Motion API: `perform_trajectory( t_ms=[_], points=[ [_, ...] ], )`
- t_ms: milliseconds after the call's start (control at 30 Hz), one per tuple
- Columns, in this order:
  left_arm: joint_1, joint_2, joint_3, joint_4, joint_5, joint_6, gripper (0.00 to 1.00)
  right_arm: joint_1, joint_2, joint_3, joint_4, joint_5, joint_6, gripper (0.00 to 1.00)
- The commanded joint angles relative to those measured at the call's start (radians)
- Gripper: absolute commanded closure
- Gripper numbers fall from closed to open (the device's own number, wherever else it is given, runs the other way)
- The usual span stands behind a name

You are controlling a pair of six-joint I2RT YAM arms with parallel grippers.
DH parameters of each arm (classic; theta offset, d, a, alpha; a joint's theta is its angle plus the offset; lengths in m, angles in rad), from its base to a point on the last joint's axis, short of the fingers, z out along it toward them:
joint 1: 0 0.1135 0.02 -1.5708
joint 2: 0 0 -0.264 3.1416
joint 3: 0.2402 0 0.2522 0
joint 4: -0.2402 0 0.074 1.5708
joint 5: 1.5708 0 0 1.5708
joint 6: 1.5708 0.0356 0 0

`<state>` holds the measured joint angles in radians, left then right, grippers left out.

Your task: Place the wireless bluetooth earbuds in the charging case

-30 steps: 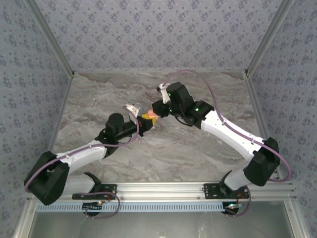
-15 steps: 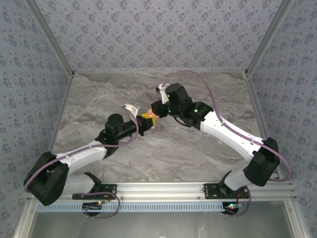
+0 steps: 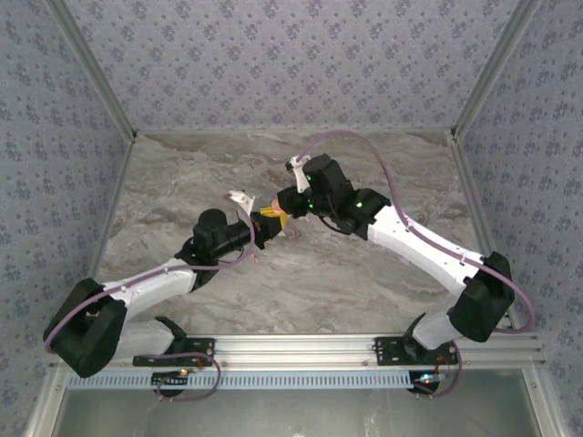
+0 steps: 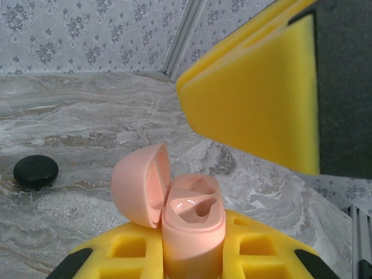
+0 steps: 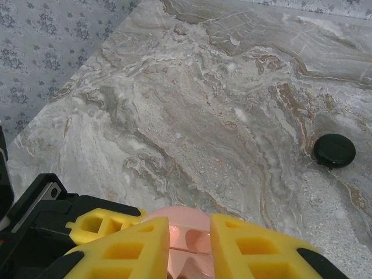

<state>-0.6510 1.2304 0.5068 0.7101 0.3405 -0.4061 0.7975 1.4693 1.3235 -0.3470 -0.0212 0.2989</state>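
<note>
Left gripper (image 4: pixel 195 264) clamps charging case (image 4: pixel 192 232) upright, lid (image 4: pixel 138 186) open, presenting sockets (image 4: pixel 196 210) | right gripper (image 5: pixel 189 247) poised above, grip state indeterminate.

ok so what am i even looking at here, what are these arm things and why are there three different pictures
These are two robot arms, a left arm and a right arm, bolted to the near edge of a marble-patterned table. The top picture looks down from above and behind them. The other two come from a small camera on each wrist, so you see each gripper's own yellow fingers up close. The left gripper is shut on a pale pink charging case, whose lid is flipped open. The right gripper is close above the case; I cannot tell whether it pinches anything. A small black disc lies on the table.
</note>
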Motion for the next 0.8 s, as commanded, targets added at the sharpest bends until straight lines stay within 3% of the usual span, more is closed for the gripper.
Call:
perform_trajectory(
  t_ms=[0,200,300,533,767],
  points=[
    [-0.009,-0.036,0.039,0.017,-0.022,0.005,0.83,0.007,-0.020,-0.012,0.008,0.024,0.011,0.74],
    [-0.009,-0.040,0.062,-0.159,-0.106,0.061,0.84,-0.015,-0.016,-0.029,-0.033,0.118,0.047,0.74],
    [-0.009,-0.050,0.057,-0.225,-0.163,0.079,0.84,-0.051,-0.010,-0.059,-0.074,0.140,0.063,0.69],
    [-0.008,-0.153,0.069,-0.395,-0.293,0.136,0.83,-0.139,0.055,-0.114,-0.129,0.005,0.003,0.61],
    [-0.005,-0.329,0.111,-0.638,-0.511,0.173,0.83,-0.163,0.259,-0.020,-0.139,-0.182,-0.113,0.58]
  ],
)
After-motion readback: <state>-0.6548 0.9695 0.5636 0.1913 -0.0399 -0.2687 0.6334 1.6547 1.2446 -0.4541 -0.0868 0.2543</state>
